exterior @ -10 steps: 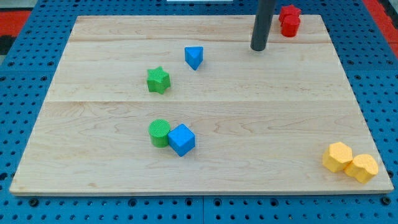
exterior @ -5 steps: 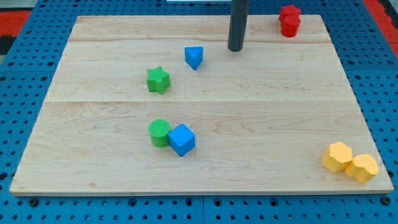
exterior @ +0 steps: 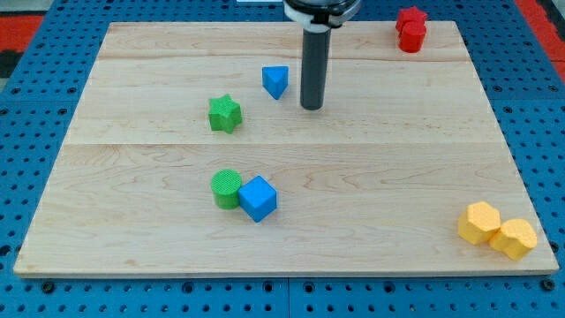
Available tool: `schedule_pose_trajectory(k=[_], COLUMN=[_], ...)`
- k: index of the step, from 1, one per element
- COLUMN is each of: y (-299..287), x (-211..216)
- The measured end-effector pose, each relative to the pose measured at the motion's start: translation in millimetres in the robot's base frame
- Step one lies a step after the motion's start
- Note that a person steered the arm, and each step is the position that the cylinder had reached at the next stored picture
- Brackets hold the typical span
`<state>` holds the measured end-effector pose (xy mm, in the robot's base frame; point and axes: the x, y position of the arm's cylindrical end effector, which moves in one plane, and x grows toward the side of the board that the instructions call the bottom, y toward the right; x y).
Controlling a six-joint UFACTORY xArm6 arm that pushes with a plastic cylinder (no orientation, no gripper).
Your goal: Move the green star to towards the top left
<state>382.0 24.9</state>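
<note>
On the pale wooden board [exterior: 371, 168]: my tip [exterior: 311, 107], end of a smooth dark rod with no jaws to open or close | green ribbed star block [exterior: 224, 114] to its left, apart | blue wedge-like block [exterior: 275, 81] just up-left | green ribbed cylinder [exterior: 227, 188] touching blue cube [exterior: 258, 198], below-left | tip has moved down-left since earlier; blocks unmoved.

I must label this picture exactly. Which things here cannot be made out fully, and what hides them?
- Arm above the rod: cut off by the view's top edge; only the rod down to my tip shows.
- Red blocks at the view's top right: two touching, one partly hiding the other, shapes unclear.
- Yellow blocks at the bottom right: touching, exact shapes uncertain.
- Green star: fully visible, left of my tip.
</note>
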Motion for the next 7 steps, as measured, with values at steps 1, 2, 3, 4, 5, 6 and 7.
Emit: schedule_pose_trajectory(k=[1, 2, 3, 4, 5, 6, 7], y=[-73.2, -146.0, -164.0, -143.5, -172.7, -183.1, -183.2], x=[5.5, 8.0, 11.9, 62.1, 91.0, 49.4, 10.1])
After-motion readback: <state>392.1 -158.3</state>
